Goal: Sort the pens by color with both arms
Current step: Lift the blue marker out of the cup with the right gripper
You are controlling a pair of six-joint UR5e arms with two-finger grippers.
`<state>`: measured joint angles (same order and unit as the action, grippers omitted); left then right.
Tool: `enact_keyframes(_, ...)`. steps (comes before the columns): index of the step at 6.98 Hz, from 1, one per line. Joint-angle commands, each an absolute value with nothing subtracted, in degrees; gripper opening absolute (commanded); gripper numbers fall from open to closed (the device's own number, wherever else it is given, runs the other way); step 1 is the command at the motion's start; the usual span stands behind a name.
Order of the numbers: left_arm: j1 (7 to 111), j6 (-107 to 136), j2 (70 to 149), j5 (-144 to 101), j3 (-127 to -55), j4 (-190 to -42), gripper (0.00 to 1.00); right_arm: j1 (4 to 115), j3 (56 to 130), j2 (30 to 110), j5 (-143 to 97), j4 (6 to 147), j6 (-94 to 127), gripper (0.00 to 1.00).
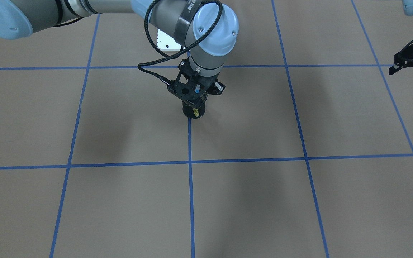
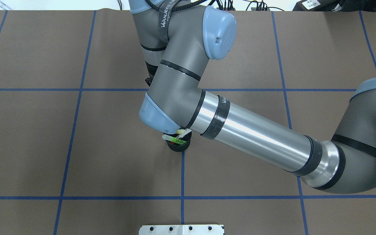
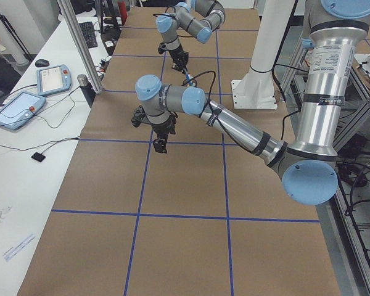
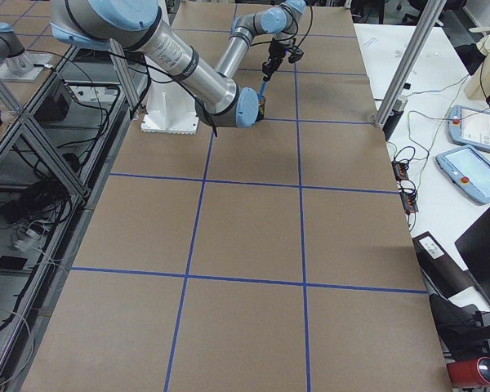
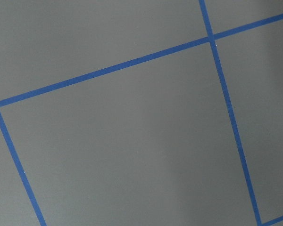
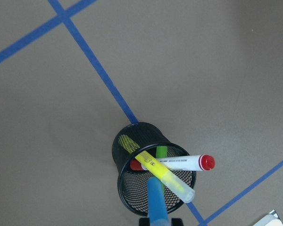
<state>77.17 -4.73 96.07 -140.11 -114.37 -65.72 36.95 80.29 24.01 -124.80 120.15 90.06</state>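
Note:
A black mesh cup (image 1: pixel 194 111) stands on a blue tape line at mid-table. In the right wrist view the cup (image 6: pixel 127 188) holds a yellow highlighter (image 6: pixel 166 177), a white marker with a red cap (image 6: pixel 179 163) and a green pen (image 6: pixel 161 151). My right gripper (image 1: pixel 195 96) hangs straight over the cup, shut on a blue pen (image 6: pixel 156 202) whose tip points down into the cup's mouth. In the overhead view the arm hides this gripper and only the cup (image 2: pixel 175 149) and pen ends show. My left gripper (image 1: pixel 411 71) is open and empty, above bare table far to the side.
The brown table is marked with a grid of blue tape (image 1: pixel 190 161). The white pedestal base plate (image 2: pixel 181 229) sits at the robot's edge. The right arm's elbow (image 4: pixel 243 107) is well away from the cup. Teach pendants (image 3: pixel 15 108) lie on the side desk.

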Motion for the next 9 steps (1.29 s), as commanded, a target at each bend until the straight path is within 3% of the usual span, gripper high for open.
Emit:
enact_keyframes(1, 77.2, -4.7, 96.1, -140.1, -114.4, -65.7, 0.99, 38.8, 82.4, 23.6, -120.5, 119.5, 89.9, 0.19)
enact_keyframes(3, 77.1, -4.7, 96.2, -140.2, -114.3, -65.7, 0.99, 39.5, 84.8, 24.6, -115.4, 116.0, 89.9, 0.19)
enact_keyframes(6, 77.0, -4.6, 96.2, -140.2, -113.6, -66.1, 0.99, 40.4, 95.2, 37.1, -107.0, 106.2, 81.1, 0.19)
enact_keyframes(9, 77.0, -4.6, 96.2, -140.2, -113.5, -66.1, 0.99, 41.6, 94.2, 40.9, -99.7, 98.0, 75.1, 0.21)
